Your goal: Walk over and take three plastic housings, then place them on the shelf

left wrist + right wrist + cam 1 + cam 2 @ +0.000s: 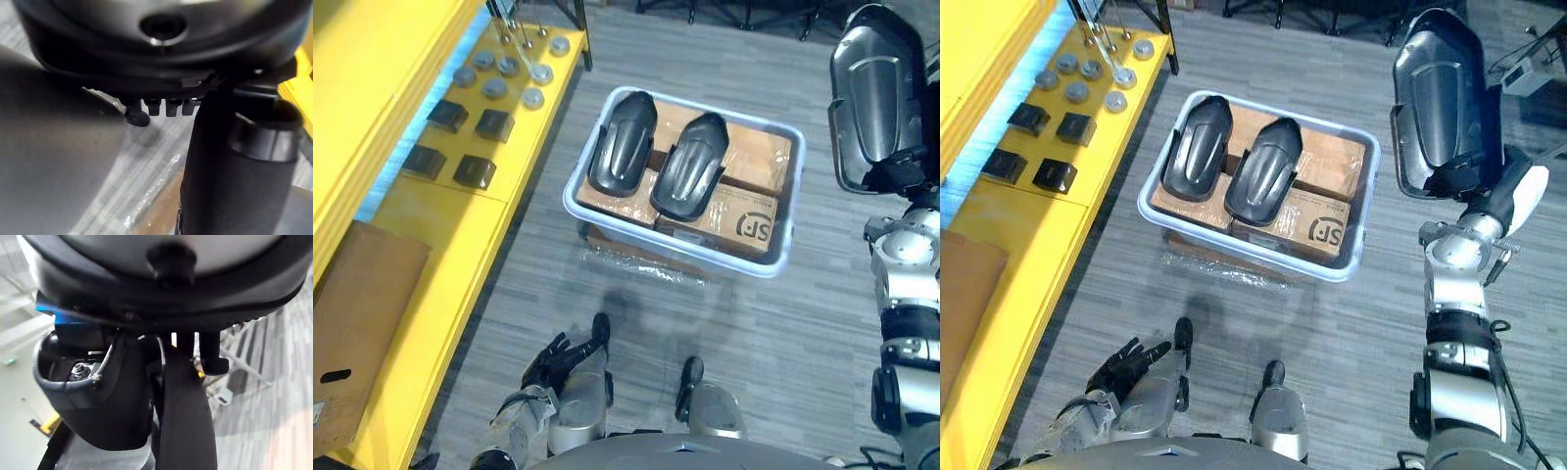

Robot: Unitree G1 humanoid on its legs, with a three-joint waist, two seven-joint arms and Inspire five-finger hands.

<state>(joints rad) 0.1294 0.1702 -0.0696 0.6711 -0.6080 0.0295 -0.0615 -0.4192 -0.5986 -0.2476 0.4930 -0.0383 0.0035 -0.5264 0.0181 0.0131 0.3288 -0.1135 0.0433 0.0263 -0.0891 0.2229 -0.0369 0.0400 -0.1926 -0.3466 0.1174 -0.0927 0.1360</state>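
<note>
Two dark plastic housings (619,145) (691,164) lie side by side on cardboard boxes inside a pale bin (773,262) on the floor ahead. A third housing (1440,103) is held up at the right, above the floor beside the bin, with my right hand (1506,196) shut on its lower end. In the right wrist view the thumb (186,421) presses against that housing (93,401). My left hand (563,357) hangs low at the left, fingers relaxed and holding nothing. The yellow shelf (460,255) runs along the left.
On the shelf lie several grey discs (495,88), several black blocks (475,171) and a flat cardboard box (357,323). Clear film (636,262) lies under the bin's near side. Dark stand legs (744,15) stand at the back.
</note>
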